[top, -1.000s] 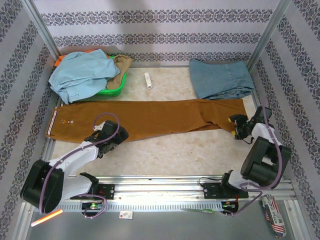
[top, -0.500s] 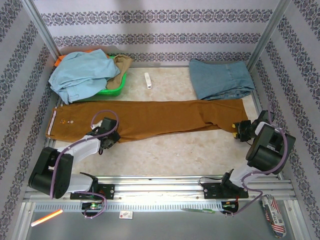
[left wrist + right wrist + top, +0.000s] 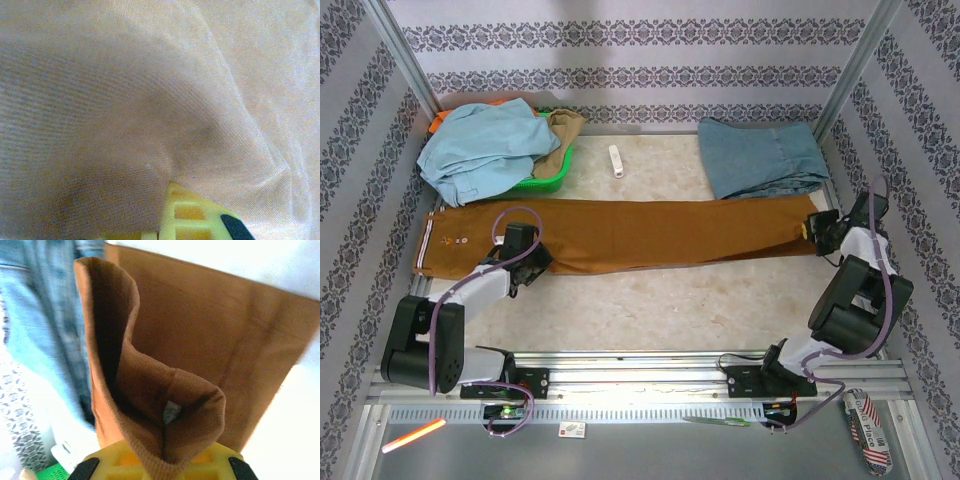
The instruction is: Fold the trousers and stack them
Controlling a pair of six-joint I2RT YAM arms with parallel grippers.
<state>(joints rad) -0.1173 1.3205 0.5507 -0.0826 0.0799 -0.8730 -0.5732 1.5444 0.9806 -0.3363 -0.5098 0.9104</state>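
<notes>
left gripper [image 3: 520, 243] now farther in on the trousers [image 3: 650, 232], nearer the waistband [image 3: 427, 243], right gripper [image 3: 817, 226] shifted outward and back (cloth bunched between its fingers), leg end [image 3: 798, 214] drawn straighter

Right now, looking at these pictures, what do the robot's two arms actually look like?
The left arm and right arm are white links joined by chunky black cylindrical motors, with purple cables looping alongside. The left end effector and right end effector look black from above; close up, their fingers are yellow plastic with cut-out slots and black patches.
</notes>
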